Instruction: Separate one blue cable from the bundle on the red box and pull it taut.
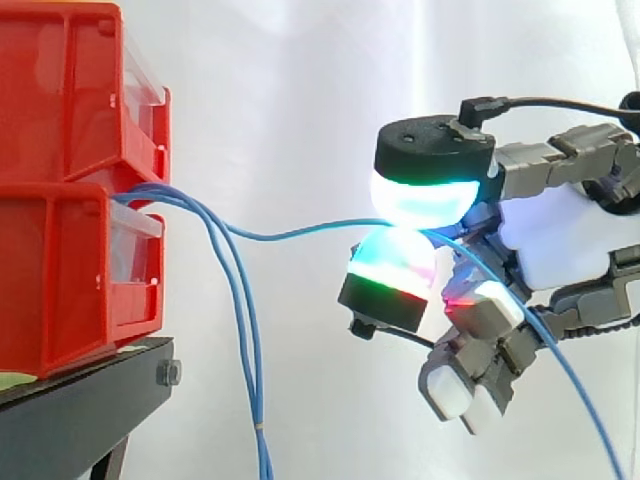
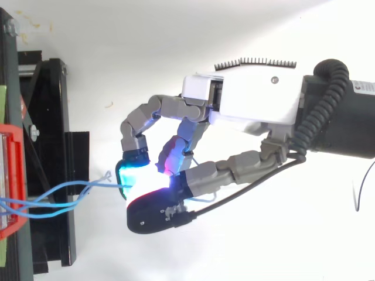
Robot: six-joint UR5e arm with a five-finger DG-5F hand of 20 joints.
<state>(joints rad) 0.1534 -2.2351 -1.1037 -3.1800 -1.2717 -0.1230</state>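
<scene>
**One cable pinched, the others hanging**

The hand (image 1: pixel 560 240) reaches in from the right. Its fingers (image 1: pixel 420 195) pinch one blue cable (image 1: pixel 280 237) between two glowing pads. The cable runs from the stacked red bins (image 1: pixel 60 180) with a slight sag. The other blue cables (image 1: pixel 243 320) hang down beside the black stand (image 1: pixel 80 400).

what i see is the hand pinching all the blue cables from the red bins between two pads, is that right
Not all. The hand pinches just one blue cable from the red bins between two pads; the other blue cables hang loose below, as the side view shows.
</scene>
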